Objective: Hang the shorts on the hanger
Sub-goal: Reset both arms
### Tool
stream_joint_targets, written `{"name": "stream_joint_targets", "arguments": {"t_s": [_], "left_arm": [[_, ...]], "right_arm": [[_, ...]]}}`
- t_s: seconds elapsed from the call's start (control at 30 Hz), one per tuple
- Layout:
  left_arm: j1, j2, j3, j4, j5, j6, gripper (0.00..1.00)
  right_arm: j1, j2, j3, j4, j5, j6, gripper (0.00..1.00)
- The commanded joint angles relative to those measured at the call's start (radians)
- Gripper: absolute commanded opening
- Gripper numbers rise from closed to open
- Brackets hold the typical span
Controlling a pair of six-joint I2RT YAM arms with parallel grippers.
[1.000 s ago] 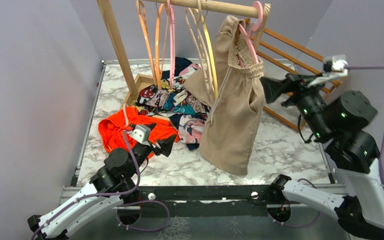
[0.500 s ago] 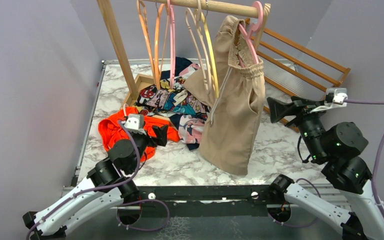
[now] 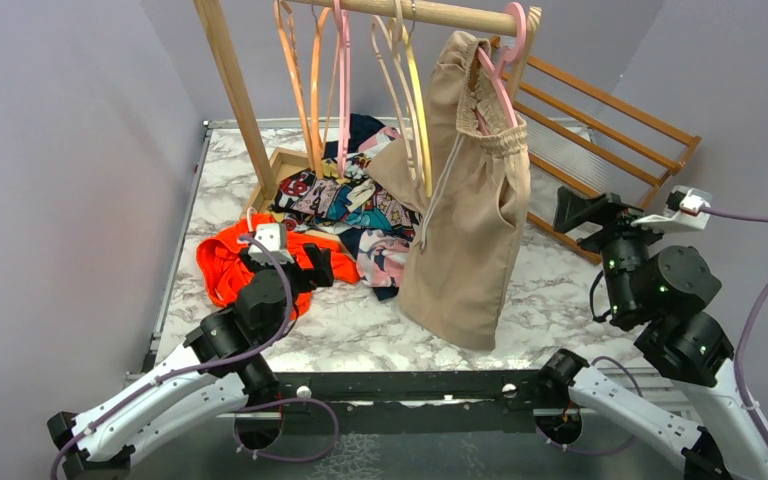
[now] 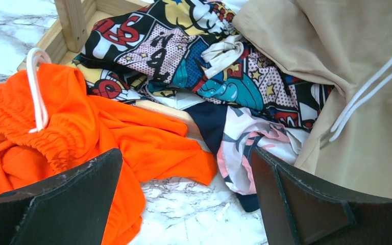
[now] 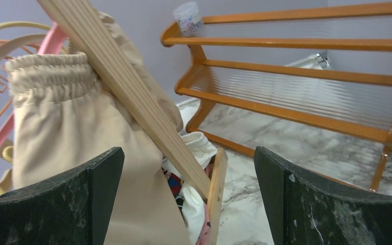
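The beige shorts (image 3: 470, 220) hang by their gathered waistband from the pink hanger (image 3: 513, 30), which is hooked on the wooden rail; their lower end rests on the marble. In the right wrist view the shorts (image 5: 66, 132) and pink hanger (image 5: 51, 43) sit at the left, behind a slanted wooden post. My right gripper (image 3: 575, 210) (image 5: 189, 150) stands open to the right of the shorts, apart from them. My left gripper (image 3: 315, 268) (image 4: 186, 153) is open and empty, well above the marble by the orange garment, with the shorts (image 4: 357, 76) to its right.
An orange garment (image 3: 235, 260) and a comic-print cloth (image 3: 350, 205) lie at the foot of the wooden rack (image 3: 230, 90). Several more hangers (image 3: 400, 90) hang on the rail. An orange slatted shelf (image 3: 600, 110) stands at the back right, with a small jar (image 5: 188, 18) on top.
My right arm has drawn back and down to the right, away from the hanging shorts. My left gripper has shifted slightly back toward the orange garment. Both stayed open.
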Motion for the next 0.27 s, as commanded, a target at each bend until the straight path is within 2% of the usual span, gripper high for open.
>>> {"name": "stream_joint_targets", "arguments": {"t_s": [0.0, 0.13, 0.23], "left_arm": [[-0.003, -0.023, 0.039, -0.032, -0.103, -0.081, 0.99], [-0.002, -0.022, 0.045, -0.052, -0.119, -0.092, 0.99], [-0.002, 0.036, 0.087, -0.091, -0.123, -0.113, 0.99]], "right_arm": [[-0.004, 0.009, -0.021, -0.015, 0.11, 0.068, 1.0], [-0.004, -0.03, -0.049, 0.038, 0.071, 0.031, 1.0], [-0.004, -0.065, -0.07, 0.074, 0.043, 0.008, 1.0]]}}
